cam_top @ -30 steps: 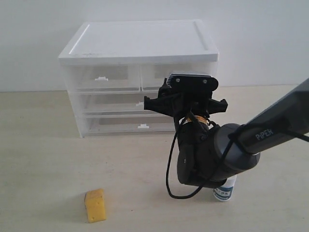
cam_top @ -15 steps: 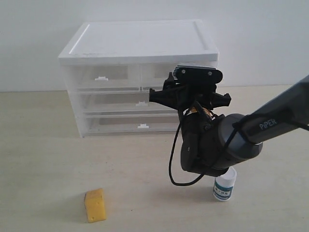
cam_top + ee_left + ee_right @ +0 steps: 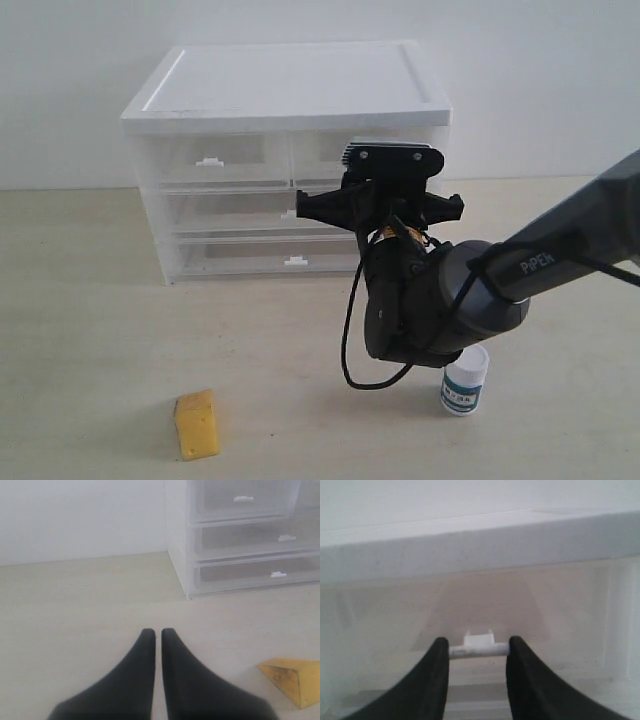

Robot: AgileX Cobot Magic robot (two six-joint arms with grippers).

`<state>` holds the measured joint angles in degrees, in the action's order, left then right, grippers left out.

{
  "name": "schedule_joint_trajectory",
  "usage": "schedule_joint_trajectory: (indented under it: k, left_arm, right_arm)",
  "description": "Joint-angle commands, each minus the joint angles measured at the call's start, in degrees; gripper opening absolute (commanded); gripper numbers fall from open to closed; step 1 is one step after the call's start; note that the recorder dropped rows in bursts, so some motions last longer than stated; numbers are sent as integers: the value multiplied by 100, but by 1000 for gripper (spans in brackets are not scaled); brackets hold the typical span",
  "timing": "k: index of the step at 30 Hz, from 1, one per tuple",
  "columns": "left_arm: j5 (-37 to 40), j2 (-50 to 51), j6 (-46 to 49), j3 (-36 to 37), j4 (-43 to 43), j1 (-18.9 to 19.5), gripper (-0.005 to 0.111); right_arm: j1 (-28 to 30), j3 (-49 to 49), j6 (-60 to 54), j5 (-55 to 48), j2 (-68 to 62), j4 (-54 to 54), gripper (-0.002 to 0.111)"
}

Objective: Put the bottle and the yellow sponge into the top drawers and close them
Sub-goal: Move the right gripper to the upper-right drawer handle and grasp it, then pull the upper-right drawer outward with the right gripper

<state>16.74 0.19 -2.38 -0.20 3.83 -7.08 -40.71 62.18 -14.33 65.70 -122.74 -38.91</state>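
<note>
White tab (image 3: 479, 650) of a top drawer (image 3: 570, 605) pinched in the right jaws, left jaws closed empty, sponge (image 3: 197, 424) at seven o'clock from the cabinet (image 3: 290, 85), bottle (image 3: 464, 380) at five.

Ext cam frontal, mid-range on cabinet (image 3: 290, 90); L wrist low, farther, shares it; R wrist close-up on top drawer (image 3: 485, 605).

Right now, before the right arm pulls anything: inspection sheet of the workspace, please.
Surface: pale table, no spills seen.
Job's things: bottle upright on the table; yellow sponge on the table, well apart from it; left top drawer shut.
Clutter: nothing seen.
Grippers: left gripper shut, empty; right gripper closed on the handle tab of the right top drawer.
Cables: black cable loops off the right arm.
Surroundings: white wall behind the cabinet.
</note>
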Motion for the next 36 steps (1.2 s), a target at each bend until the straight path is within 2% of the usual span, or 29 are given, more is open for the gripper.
schedule_joint_trajectory:
  k: [1, 12, 24, 36]
  left_arm:
    - [6, -19, -36, 20, -42, -28, 4]
    - [6, -19, -36, 20, -42, -28, 4]
    - [6, -19, -36, 20, -42, -28, 4]
    - [6, -19, -36, 20, -42, -28, 4]
  right_arm:
    - [115, 181, -170, -496, -62, 265, 0]
    - [-389, 58, -1544, -482, 216, -343, 0]
    - [-623, -1264, -1016, -238, 1133, -536, 0]
    - [-1322, -2180, -811, 105, 1688, -958, 0]
